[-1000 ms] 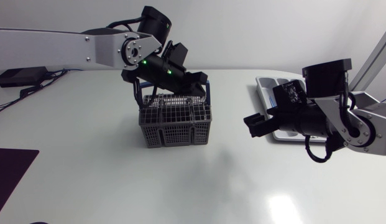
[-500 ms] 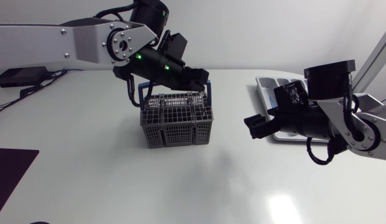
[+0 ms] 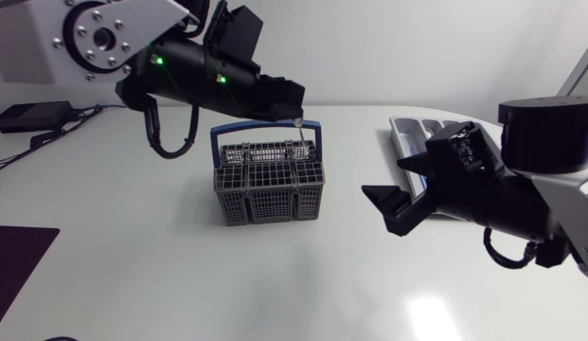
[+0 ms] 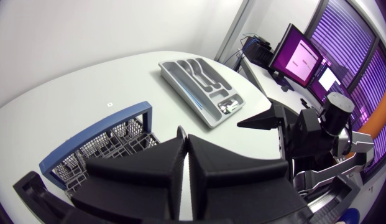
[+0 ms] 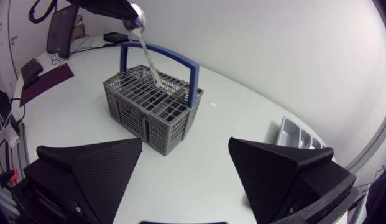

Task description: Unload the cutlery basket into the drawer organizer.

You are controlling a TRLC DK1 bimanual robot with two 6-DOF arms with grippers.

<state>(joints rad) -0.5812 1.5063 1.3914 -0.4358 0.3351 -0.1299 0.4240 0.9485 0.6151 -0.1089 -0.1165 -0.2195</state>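
The grey cutlery basket (image 3: 267, 180) with a blue handle stands mid-table, also seen in the left wrist view (image 4: 102, 146) and the right wrist view (image 5: 152, 106). Above its right rear corner my left gripper (image 3: 294, 102) is shut on a silver spoon (image 3: 299, 137) by its bowl end. The spoon (image 5: 146, 50) hangs down, its handle tip at the basket's top. From its own camera the left gripper (image 4: 186, 152) has its fingers pressed together, and the spoon is hidden there. My right gripper (image 3: 396, 192) is open and empty (image 5: 183, 171), right of the basket. The white organizer (image 3: 414, 140) lies at the far right (image 4: 202, 93) (image 5: 296, 134).
A dark mat (image 3: 14, 265) lies at the table's left front edge. Bare tabletop lies in front of the basket and between it and the organizer.
My left arm has risen and swung up, lifting the spoon out of the basket. My right gripper has risen slightly, still open.
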